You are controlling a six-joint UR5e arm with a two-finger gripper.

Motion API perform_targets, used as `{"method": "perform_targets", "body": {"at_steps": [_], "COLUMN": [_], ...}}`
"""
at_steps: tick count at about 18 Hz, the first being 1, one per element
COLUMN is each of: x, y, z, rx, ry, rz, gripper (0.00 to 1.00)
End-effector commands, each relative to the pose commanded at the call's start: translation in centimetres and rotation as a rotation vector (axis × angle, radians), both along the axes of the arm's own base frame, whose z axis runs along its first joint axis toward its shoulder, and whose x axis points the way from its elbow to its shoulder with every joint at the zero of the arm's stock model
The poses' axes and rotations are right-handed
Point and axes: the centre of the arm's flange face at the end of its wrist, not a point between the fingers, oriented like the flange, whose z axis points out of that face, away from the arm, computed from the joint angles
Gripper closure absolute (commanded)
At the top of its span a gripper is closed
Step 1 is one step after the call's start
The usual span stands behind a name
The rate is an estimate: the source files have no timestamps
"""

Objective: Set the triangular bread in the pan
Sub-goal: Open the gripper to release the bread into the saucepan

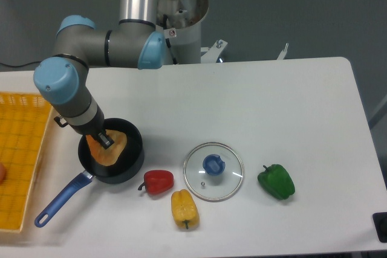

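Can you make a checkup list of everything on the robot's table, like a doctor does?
Surface: white table, bare in the middle.
Job's things: triangular bread lies inside the pan.
Clutter: glass lid, red pepper, yellow pepper, green pepper, orange tray at the left edge.
Grippers: pincer down in the pan over the bread; open or shut cannot be told.
Cables: dark cable behind the table, far left.
Surroundings: grey floor.

red pepper [159, 181] crowds pan [132, 164].
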Motion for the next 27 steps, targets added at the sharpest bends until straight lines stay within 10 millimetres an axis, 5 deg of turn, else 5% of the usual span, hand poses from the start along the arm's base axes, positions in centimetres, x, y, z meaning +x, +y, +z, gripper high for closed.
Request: {"method": "perform_targets", "body": {"at_steps": [2,5,7,15,20,27], "x": [0.1,0.1,0.1,-0.5,-5.8,-11.8], "y": [0.0,-0.1,-0.2,-0.3,-1.3,-3.3], "z": [0.0,-0.2,-0.3,0.5,4.4,4.9], "rx": [0.000,-0.005,-0.009,-0.005,0.063,0.061], "ry": [0.000,0.000,-0.001,0.024,0.046,0.059], "rz": [-0.005,-0.005,-0.015,-0.008,0.068,0.027], "gripper": [0.73,0.51,0.00,0.00,0.00,0.00]}}
